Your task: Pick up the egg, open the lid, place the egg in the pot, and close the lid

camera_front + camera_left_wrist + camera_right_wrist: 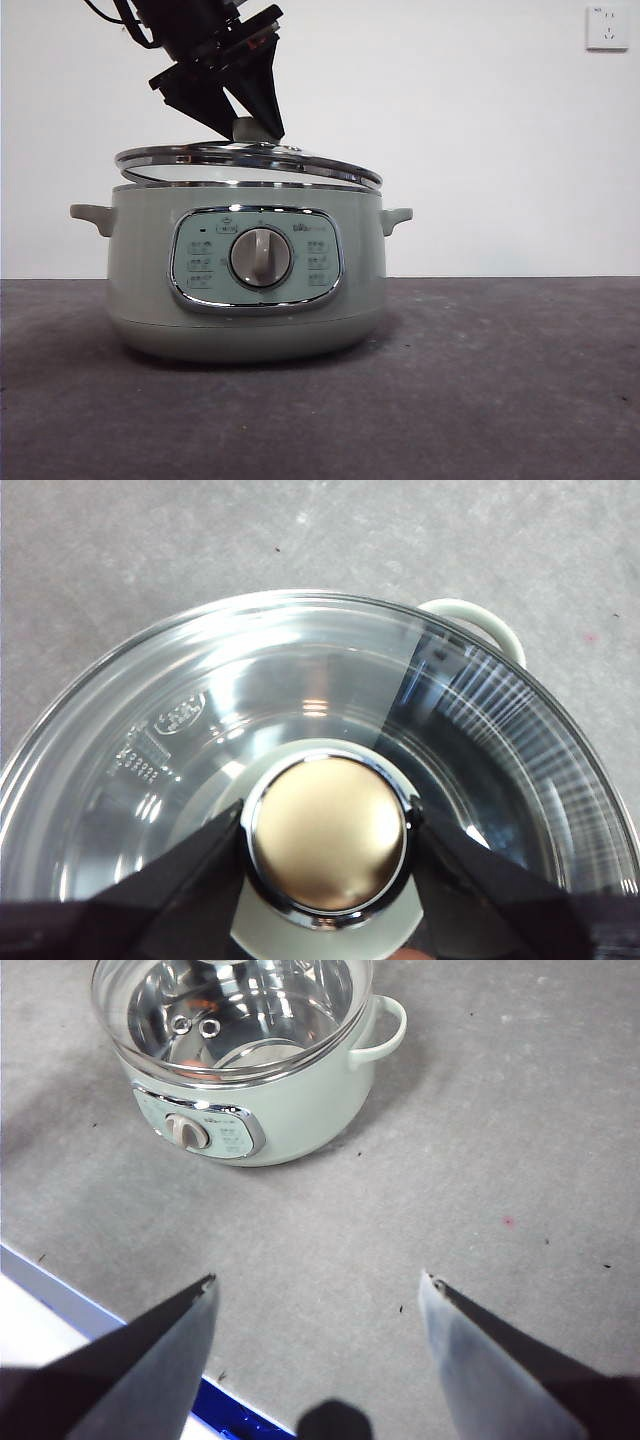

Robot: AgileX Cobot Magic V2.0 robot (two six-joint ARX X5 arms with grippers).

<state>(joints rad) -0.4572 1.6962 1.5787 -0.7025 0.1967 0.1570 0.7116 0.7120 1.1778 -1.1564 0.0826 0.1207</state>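
The pale sage-green pot (150, 270) stands on the grey table with its dial facing the front view. The glass lid (250, 158) sits tilted on it, its left edge raised a little and its right edge on the pot's rim. My left gripper (255, 130) comes down from the top left and is shut on the lid's knob (327, 830). The right wrist view shows the pot (300, 1110) and the lid (300, 1010) from a distance. My right gripper (320, 1280) is open and empty, well away from the pot. A small orange patch (207, 1004) shows through the glass; I cannot tell if it is the egg.
A pot handle (480, 620) shows past the lid's rim. A white wall with a socket (607, 27) stands behind the table. The table's edge with a blue strip (240, 1415) lies near my right gripper.
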